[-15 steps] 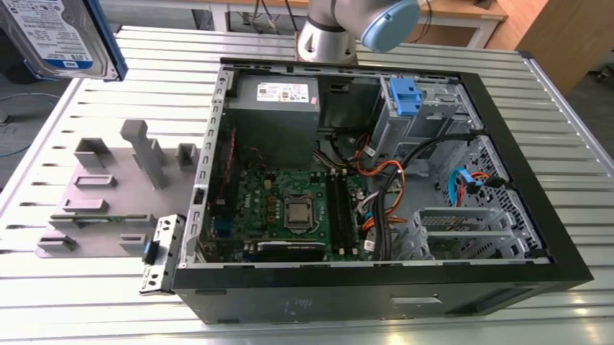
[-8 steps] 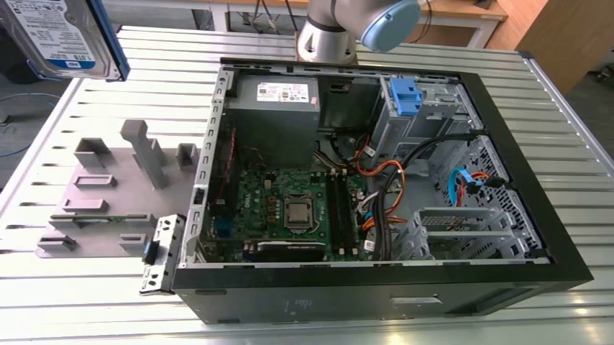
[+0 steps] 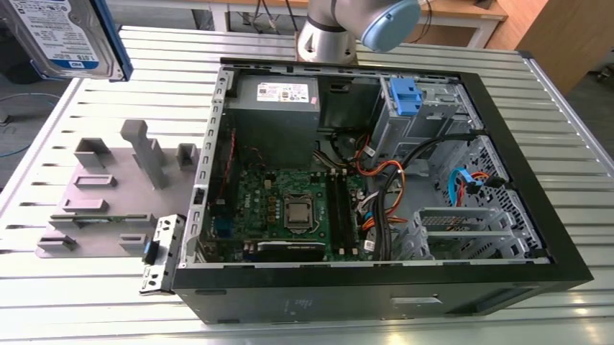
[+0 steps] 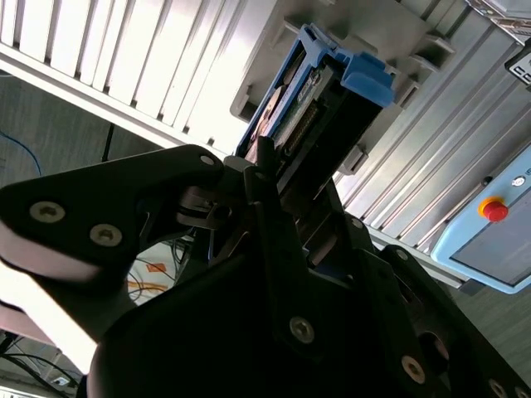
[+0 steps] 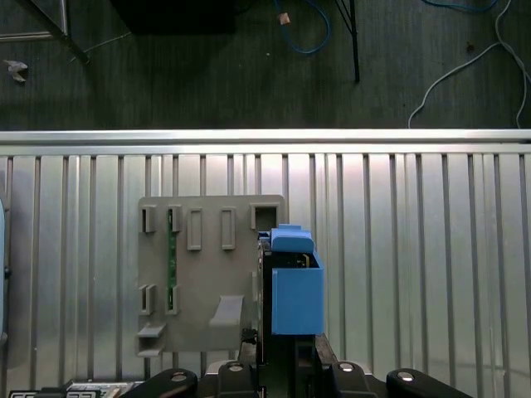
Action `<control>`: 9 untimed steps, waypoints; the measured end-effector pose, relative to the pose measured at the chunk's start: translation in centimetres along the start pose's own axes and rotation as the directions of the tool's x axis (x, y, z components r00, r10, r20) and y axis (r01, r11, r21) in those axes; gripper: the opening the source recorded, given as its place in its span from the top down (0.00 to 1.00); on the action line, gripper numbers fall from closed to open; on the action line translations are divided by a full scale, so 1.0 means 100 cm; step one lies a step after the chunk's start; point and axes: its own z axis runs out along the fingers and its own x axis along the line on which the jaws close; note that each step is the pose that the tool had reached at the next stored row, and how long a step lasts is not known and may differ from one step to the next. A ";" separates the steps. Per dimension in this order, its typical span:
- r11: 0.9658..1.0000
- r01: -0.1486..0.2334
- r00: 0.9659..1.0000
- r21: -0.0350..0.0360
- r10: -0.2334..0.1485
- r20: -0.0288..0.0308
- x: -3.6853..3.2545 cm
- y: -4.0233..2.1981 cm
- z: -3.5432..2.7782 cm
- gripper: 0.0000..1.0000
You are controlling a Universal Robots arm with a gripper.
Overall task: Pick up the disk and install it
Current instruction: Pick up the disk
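The disk (image 3: 62,36) hangs high at the exterior view's upper left, above the slatted table's corner, its silver face and white-and-blue label turned toward the camera. In both wrist views my gripper (image 4: 286,186) is shut on the disk (image 4: 332,91), whose blue plastic rail frame sticks out past the black fingers (image 4: 265,178). The first wrist view looks straight down along the disk (image 5: 294,290), which is held edge-on in the gripper (image 5: 286,352) over the grey fixture plate (image 5: 207,274).
An open black computer case (image 3: 537,215) lies on the table with its motherboard (image 3: 287,208), power-supply box (image 3: 273,97) and grey drive cage with blue clip (image 3: 422,108). The grey fixture plate (image 3: 106,194) sits to its left in the exterior view. A pendant with a red button (image 4: 494,209) lies nearby.
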 end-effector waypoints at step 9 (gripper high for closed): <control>1.000 0.000 1.000 0.000 0.000 0.000 0.0000 -0.0019 -0.0001 0.65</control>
